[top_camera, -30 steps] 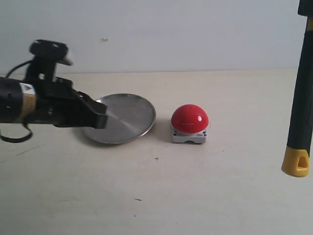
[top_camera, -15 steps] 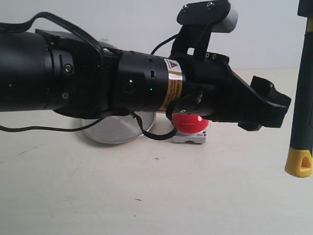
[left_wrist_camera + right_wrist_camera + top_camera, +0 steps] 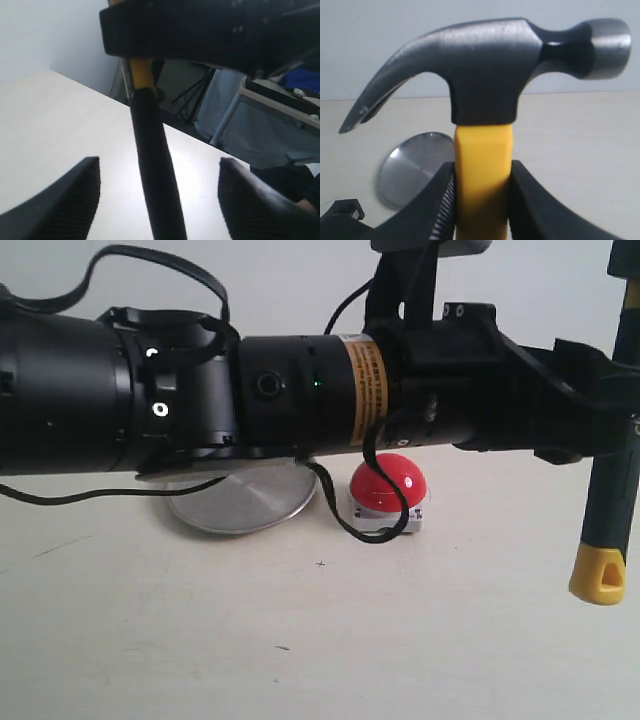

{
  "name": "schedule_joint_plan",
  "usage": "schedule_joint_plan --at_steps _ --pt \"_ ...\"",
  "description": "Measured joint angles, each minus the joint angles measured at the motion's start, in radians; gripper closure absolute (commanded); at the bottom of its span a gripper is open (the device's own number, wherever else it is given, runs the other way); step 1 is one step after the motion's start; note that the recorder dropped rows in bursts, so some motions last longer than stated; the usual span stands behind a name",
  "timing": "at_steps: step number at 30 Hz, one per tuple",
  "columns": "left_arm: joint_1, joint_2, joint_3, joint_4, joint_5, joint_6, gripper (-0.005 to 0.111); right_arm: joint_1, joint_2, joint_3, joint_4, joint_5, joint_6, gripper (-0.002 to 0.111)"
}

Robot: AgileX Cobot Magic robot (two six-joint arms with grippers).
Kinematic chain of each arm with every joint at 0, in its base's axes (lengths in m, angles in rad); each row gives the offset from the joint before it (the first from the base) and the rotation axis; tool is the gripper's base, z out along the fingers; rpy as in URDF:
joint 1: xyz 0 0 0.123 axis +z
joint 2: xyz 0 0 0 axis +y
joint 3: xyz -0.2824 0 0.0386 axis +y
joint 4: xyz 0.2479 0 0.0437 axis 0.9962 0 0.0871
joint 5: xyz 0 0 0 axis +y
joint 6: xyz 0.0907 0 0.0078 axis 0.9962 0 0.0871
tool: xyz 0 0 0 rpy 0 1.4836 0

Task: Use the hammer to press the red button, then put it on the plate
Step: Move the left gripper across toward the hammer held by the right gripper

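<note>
Your hammer (image 3: 610,510) hangs upright, well right of the red button (image 3: 392,483) and plate (image 3: 240,510) on the worktop (image 3: 300,640), its yellow neck clamped in the right tool (image 3: 482,197). The left tool (image 3: 160,197) has just swung across from the plate and straddles the handle, jaws apart; likely a handover first.

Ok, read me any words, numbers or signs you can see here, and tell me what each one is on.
No text here is readable.
The orange label on the left arm: dark print, too blurred to read.
Grey base of the red button: small dark mark, too small to read.
On the hammer: no writing shows.
</note>
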Motion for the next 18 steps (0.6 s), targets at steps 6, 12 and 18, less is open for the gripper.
schedule_joint_plan --at_steps 6,12,18 --pt "-0.003 0.070 0.000 -0.085 -0.021 0.084 0.041 0.000 0.000 0.005 0.000 -0.007 0.006 0.108" --pt "-0.006 0.111 -0.028 -0.093 -0.061 0.099 0.041 0.000 0.000 0.005 0.001 -0.008 0.006 0.108" --pt "-0.040 0.146 -0.080 -0.082 -0.061 0.104 0.041 0.000 0.000 0.005 0.001 -0.008 0.006 0.108"
